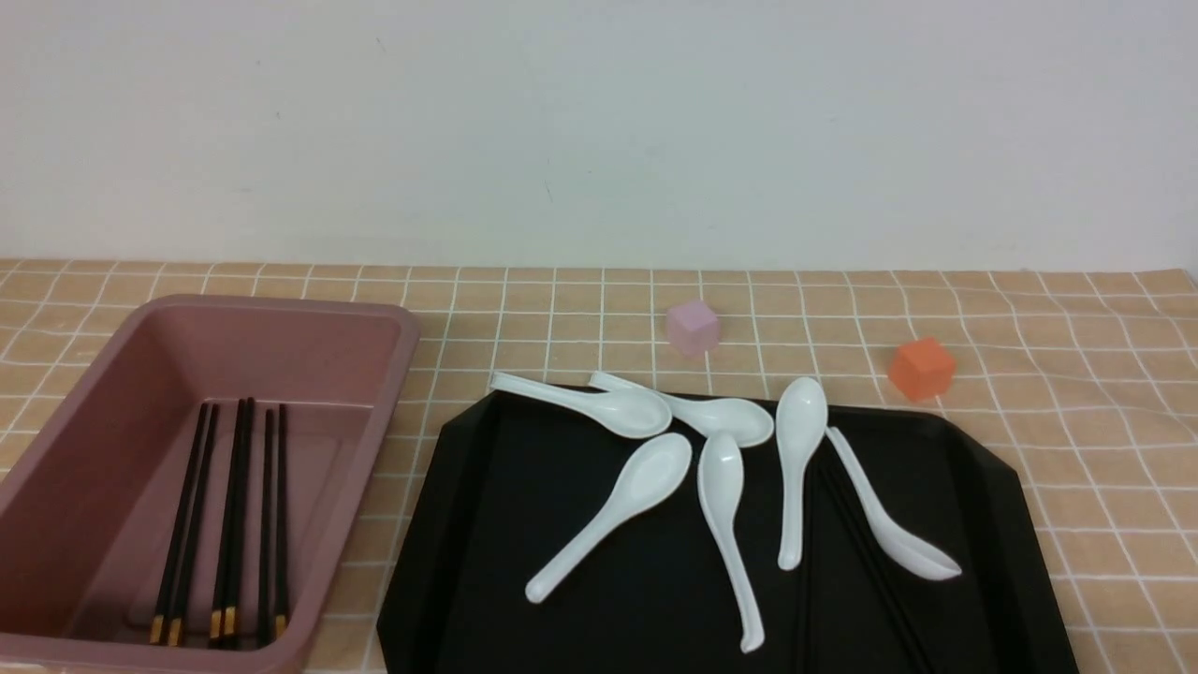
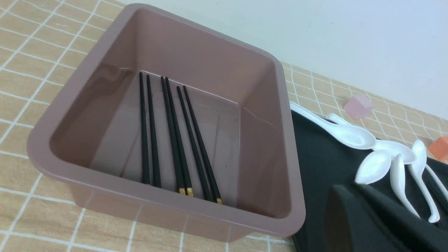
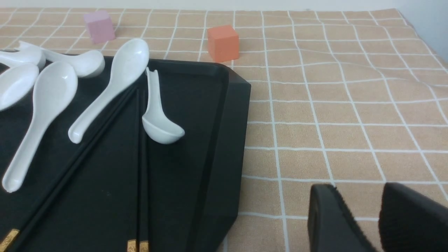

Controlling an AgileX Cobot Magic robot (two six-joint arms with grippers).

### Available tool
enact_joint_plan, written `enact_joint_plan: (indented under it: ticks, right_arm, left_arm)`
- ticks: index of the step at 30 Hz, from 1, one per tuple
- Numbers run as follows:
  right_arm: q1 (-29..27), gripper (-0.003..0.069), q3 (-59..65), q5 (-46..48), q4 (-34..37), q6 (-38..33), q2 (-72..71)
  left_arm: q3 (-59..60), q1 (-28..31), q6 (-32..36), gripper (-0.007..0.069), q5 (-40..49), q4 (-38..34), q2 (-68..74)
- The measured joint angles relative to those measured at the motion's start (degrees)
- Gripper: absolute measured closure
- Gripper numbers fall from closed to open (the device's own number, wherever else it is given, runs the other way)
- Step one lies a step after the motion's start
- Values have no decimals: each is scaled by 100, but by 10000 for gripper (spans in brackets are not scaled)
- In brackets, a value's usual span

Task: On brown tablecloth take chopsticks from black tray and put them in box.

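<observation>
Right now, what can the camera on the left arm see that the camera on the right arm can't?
Only the left arm's camera shows the pink box with six chopsticks lying inside it, plus the shut left claw at the picture's edge.

Only the right arm's camera shows four more chopsticks left on the black tray, and the open right claw over bare checked cloth.

Both show the tray, white spoons, pink cube, orange cube and cloth.
</observation>
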Motion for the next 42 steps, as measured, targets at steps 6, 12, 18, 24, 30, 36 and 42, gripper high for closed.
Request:
enact_joint_plan:
  ticks: [6, 12, 18, 24, 30, 36, 42]
  right_arm:
    - [0, 419, 0, 0, 0, 0, 0]
    - [0, 419, 0, 0, 0, 0, 0]
    - [0, 419, 0, 0, 0, 0, 0]
    - [0, 419, 0, 0, 0, 0, 0]
    - [0, 419, 0, 0, 0, 0, 0]
    - [0, 419, 0, 0, 0, 0, 0]
    - [0, 419, 0, 0, 0, 0, 0]
  left_arm:
    - [28, 0, 0, 637, -28, 69, 0]
    - [766, -6, 0, 637, -450, 258, -244]
    - [1290, -325, -11, 637, -1214, 502, -257]
    - [1660, -589, -24, 637, -1325, 648, -257]
    - [1699, -589, -57, 636, -1128, 674, -257]
    - [1699, -589, -69, 634, -1117, 693, -257]
    - [1699, -589, -74, 634, -1117, 693, -257]
